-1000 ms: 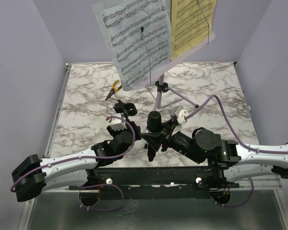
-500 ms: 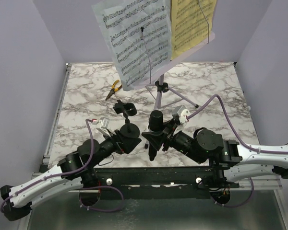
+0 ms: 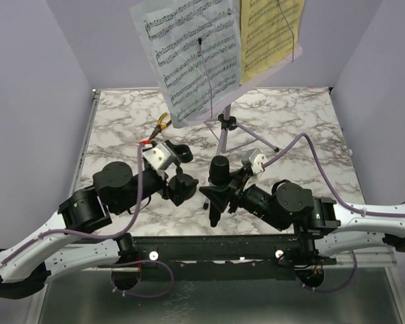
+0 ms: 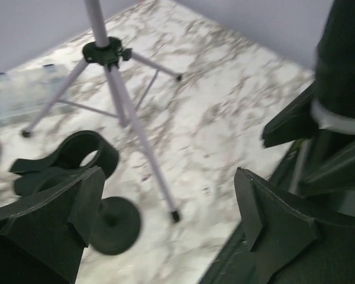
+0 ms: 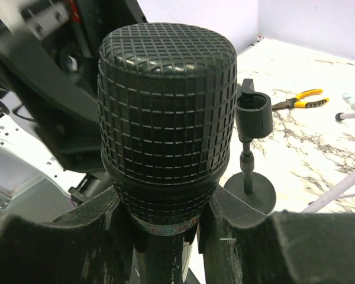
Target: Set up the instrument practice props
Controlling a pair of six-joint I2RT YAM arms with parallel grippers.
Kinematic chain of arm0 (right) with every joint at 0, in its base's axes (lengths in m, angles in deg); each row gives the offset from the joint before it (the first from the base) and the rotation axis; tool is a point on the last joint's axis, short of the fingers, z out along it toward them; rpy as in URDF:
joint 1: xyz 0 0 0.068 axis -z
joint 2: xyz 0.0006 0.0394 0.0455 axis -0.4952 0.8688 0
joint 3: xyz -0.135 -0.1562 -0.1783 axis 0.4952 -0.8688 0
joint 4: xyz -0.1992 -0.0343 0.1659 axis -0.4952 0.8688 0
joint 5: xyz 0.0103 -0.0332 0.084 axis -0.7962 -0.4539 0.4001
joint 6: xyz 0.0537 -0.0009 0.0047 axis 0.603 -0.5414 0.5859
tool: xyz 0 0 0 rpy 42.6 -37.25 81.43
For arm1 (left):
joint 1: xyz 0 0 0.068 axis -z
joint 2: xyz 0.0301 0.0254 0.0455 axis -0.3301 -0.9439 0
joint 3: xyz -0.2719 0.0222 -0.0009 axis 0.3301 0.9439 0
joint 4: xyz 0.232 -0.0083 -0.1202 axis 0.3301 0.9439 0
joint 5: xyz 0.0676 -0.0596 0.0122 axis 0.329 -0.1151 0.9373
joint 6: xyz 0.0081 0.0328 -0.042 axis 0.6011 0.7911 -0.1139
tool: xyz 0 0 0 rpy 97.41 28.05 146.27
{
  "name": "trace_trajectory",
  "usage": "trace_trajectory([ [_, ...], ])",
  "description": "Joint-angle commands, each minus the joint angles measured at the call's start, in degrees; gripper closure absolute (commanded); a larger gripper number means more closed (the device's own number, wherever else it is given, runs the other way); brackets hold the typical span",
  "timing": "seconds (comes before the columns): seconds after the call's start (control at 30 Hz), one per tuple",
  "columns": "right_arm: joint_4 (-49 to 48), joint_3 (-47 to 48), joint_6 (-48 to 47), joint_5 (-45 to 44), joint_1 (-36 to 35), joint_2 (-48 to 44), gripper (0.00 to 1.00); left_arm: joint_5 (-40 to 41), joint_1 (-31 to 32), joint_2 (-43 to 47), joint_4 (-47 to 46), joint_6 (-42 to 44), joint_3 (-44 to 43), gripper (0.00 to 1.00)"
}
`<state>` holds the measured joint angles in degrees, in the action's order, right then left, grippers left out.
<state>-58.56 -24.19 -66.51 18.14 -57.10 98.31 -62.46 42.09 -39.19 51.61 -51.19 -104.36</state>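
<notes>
Right hand point(image 5: 165, 236): pinching the microphone point(image 5: 165, 106) on its body just under the grille head, head up, near the front edge of the table point(image 3: 304, 128).

Left hand point(image 4: 168, 204): fingers spread wide, nothing between them, high above the mic stand point(image 5: 247, 157).

The stand is upright on the table, just left of the microphone and nearer to me than the music stand point(image 3: 224, 135). Its clip point(image 4: 77, 157) is empty. White and yellow pages point(image 3: 189, 57) sit on the music stand. Pliers point(image 5: 299, 99) lie apart, not part of this job.

Judgement: the microphone is rigid, smooth-bodied and probably top-heavy, so a grip near the head suits it. The mic stand looks light and short. It may tip or skid when the body is pressed into the clip. Best hold for the left hand: the thin stem below the clip, or a press down on the round base point(image 4: 115, 226).
</notes>
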Motion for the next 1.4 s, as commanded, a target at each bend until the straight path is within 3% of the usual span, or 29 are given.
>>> trace_trajectory([
  [0.0, -0.29, 0.8, 1.6, -0.58, 0.13, -0.45, 1.0, 5.5, 0.2, 0.71, 4.63, 26.68, 0.21, 0.01],
  [0.17, 0.46, 1.04, 2.05, -0.56, 0.17, 0.21, 1.0, 2.54, 0.27, 5.08, -2.8, 35.61, 3.22, 0.01],
  [0.3, 1.61, 1.51, 1.95, -0.24, 0.17, 0.51, 1.0, 5.47, 0.2, 0.05, -0.49, 37.83, 3.5, 0.01],
  [0.4, 1.4, 1.71, 1.96, -0.02, 0.13, 0.44, 1.0, 2.51, -2.13, -1.32, -1.48, 37.82, 4.5, 0.01],
  [0.5, 1.21, 1.54, 2.0, 0.23, 0.19, 0.35, 1.0, -3.45, -8.98, -1.96, -4.23, 37.8, 5.95, 0.01],
  [0.7, 1.64, 1.64, 1.96, 0.5, 0.14, 0.12, 1.0, -32.82, -34.68, -12.36, -3.83, 35.49, 2.5, 0.01],
  [0.77, 1.75, 1.47, 2.33, 0.45, 0.19, -0.59, 1.0, -37.65, -38.53, -13.28, -3.78, 35.0, 1.49, 0.01],
  [1.13, 0.94, 0.8, 1.18, 0.09, 0.17, -2.89, 1.0, -43.23, -41.59, -14.68, -1.98, 31.74, 3.53, 0.01],
  [1.23, 0.93, 0.72, 0.99, -0.15, 0.14, -3.16, 1.0, -38.76, -41.59, -15.31, -3.68, 27.14, 4.76, 0.01],
  [1.37, 0.5, -0.12, 1.08, -0.25, 0.13, -3.81, 1.0, -29.88, -41.59, -14.63, -6.45, 19.14, 7.13, 0.09],
])
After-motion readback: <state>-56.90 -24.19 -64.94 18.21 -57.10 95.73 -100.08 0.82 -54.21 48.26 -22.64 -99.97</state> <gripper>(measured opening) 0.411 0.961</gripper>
